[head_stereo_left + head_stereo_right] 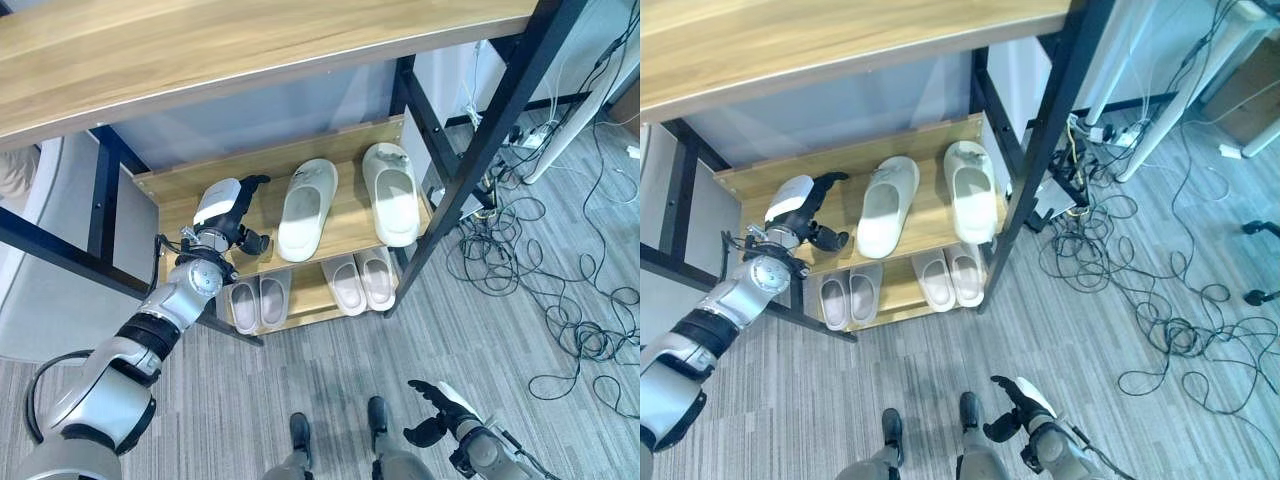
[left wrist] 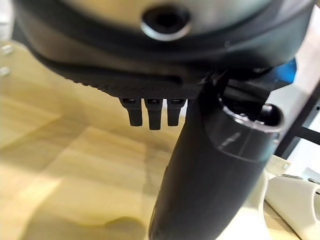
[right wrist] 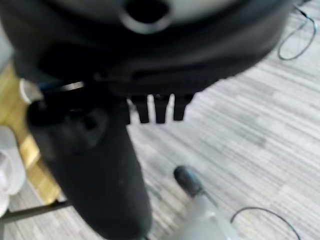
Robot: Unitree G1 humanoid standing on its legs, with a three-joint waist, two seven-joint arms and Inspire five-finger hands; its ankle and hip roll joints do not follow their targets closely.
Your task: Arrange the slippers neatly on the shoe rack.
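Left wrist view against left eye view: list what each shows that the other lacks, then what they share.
The left wrist view alone gives a close look along the left robot hand at the bare wood of the shelf, with its fingers held straight and holding nothing. The left eye view alone gives the right robot hand low over the floor, the two pairs of slippers on the lower shelf, and the loose cables on the floor. Both show the left robot hand, the wooden shelf and a white slipper beside the hand.

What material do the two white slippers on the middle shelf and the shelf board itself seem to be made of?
The two white slippers look like moulded foam or soft rubber: matte, seamless, thick rounded edges. The shelf board looks like wood or wood-effect laminate, with a pale visible grain; which one cannot be told. The rack's posts look like black-painted metal.
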